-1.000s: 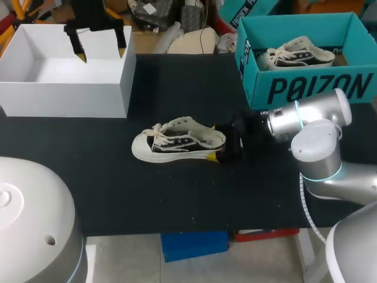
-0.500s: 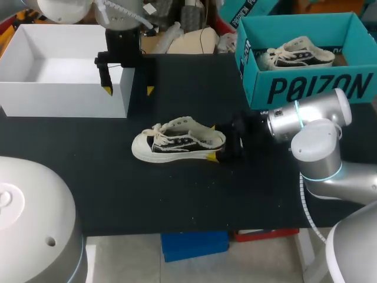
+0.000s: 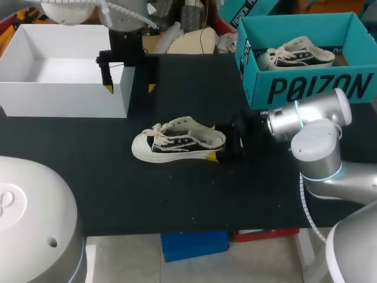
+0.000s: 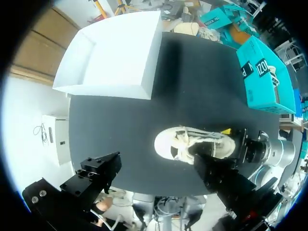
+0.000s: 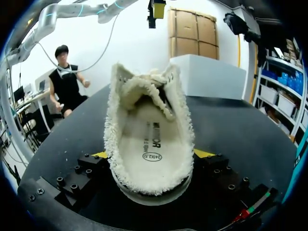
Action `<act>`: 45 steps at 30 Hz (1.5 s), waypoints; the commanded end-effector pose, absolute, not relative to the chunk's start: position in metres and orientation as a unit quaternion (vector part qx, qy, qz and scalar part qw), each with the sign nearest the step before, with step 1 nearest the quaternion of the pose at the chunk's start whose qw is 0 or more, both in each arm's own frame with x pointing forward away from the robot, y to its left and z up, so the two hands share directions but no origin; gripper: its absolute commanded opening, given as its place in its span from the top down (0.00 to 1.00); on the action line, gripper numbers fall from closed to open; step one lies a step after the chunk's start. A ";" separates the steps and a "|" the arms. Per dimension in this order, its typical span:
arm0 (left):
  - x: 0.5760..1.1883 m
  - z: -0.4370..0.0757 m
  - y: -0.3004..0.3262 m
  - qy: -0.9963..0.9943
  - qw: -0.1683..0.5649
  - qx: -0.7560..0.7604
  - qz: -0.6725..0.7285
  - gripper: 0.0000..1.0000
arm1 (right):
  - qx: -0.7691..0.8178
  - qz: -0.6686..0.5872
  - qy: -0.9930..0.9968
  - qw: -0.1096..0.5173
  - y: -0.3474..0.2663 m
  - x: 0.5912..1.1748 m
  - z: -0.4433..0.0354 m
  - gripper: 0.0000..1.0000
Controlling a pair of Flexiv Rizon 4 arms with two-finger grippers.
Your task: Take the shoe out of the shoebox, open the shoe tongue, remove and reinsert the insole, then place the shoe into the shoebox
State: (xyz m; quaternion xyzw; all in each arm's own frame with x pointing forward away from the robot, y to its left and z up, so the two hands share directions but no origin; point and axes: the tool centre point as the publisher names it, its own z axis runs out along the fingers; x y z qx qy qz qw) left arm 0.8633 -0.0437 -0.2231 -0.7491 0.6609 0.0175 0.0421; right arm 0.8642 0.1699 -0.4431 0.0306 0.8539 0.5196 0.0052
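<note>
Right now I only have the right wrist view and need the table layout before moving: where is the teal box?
Observer: The teal box sits on the table's far right side, beyond the right gripper, which holds the shoe by its heel.
Operator: Is the box empty?
Observer: No, a second shoe lies in it.
Operator: And the left gripper?
Observer: The left gripper is open and empty, up near the white box's right end.
</note>
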 end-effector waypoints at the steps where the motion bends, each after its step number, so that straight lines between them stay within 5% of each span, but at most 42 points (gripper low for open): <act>1: 0.838 -0.232 -0.091 0.654 0.127 -0.745 0.026 0.00 | 0.032 0.519 0.854 0.006 0.172 0.865 -0.447 1.00; 21: 0.823 -0.309 -0.179 0.690 0.103 -0.707 0.115 0.00 | 0.032 0.519 0.854 0.006 0.172 0.865 -0.447 1.00; 45: 0.846 -0.365 -0.190 0.705 0.159 -0.668 0.175 0.00 | 0.032 0.519 0.854 0.006 0.172 0.865 -0.447 1.00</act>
